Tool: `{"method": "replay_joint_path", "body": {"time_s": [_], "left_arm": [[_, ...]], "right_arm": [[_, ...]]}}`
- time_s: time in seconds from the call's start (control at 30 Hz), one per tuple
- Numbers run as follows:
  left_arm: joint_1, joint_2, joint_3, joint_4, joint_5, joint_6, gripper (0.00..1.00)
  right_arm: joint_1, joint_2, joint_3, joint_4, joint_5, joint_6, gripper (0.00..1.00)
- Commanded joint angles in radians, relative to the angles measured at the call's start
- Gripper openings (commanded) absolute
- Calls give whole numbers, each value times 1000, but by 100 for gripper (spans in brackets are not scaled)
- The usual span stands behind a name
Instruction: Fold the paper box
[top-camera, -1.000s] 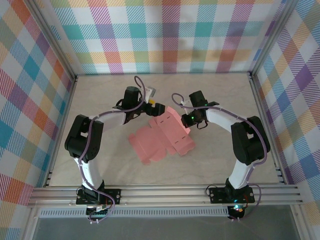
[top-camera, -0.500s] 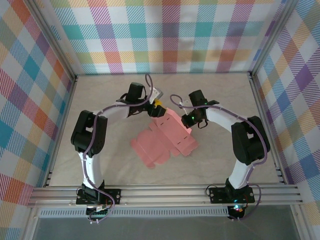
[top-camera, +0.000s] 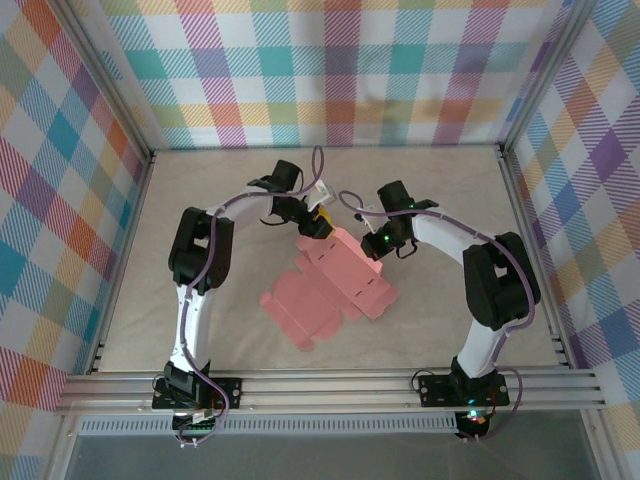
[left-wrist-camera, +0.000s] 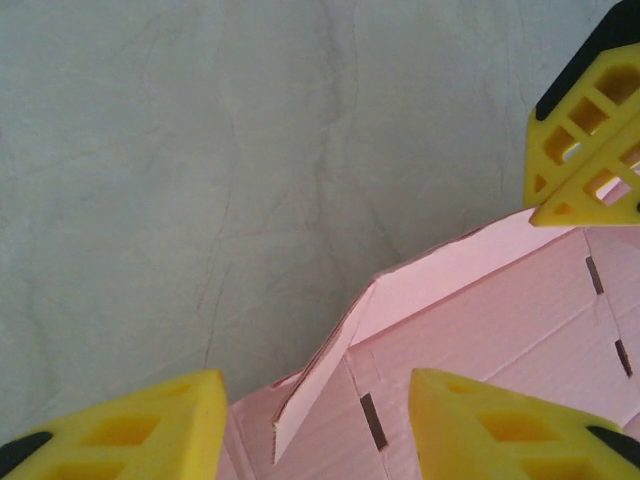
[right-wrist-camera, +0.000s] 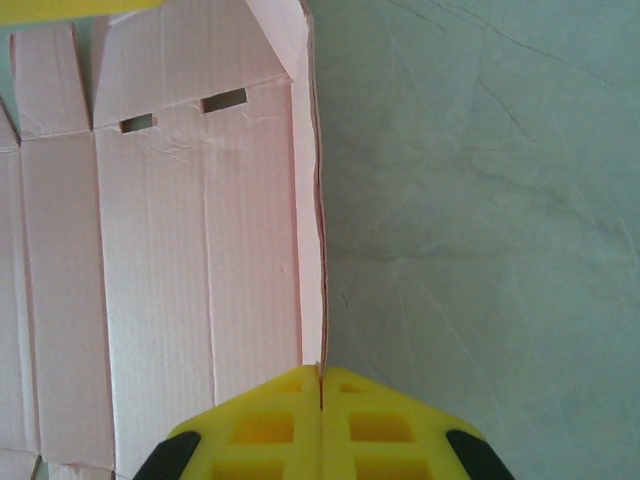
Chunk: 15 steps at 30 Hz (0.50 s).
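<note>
the paper box (top-camera: 325, 290) is not a box yet. it is a pink card sheet lying open in the middle of the surface (top-camera: 440, 200), between the two arms. most of it is flat. you can see its cut tabs and its little slots (left-wrist-camera: 372, 420).

only the far end has begun to stand up. there, a thin flap (left-wrist-camera: 330, 370) lifts off the surface along the fold line.

the right end effector (right-wrist-camera: 320, 385) is clenched tight on the thin edge of the card. its two yellow fingers (right-wrist-camera: 390, 430) meet with the pink edge pinched between them. from above it sits at the far right corner of the sheet (top-camera: 368, 243).

the left end effector (top-camera: 318, 222) is at the far left corner, just beside the right one. its yellow fingers (left-wrist-camera: 120, 430) stand apart, one on each side of the raised flap. it grips nothing. i cannot tell for sure if a finger brushes the card, though the tips are in sight near the bottom of the wrist view.

so the job looks like it is just starting. one edge is lifted and held. the side walls are not folded up, no tab is in a slot, and the lid part lies flat. nearly all the folding is left to do.
</note>
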Motion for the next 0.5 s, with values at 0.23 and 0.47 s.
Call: {"method": "replay_joint_path", "body": {"time_s": [0.23,0.47], "left_arm": [[0,43,110,-193,88,107,15],[-24,0,68,-185,71,102,0]], "right_arm": [[-2,-4,49,-37,-22,-24,0],[-2,-1,46,-12,21,8,0]]}}
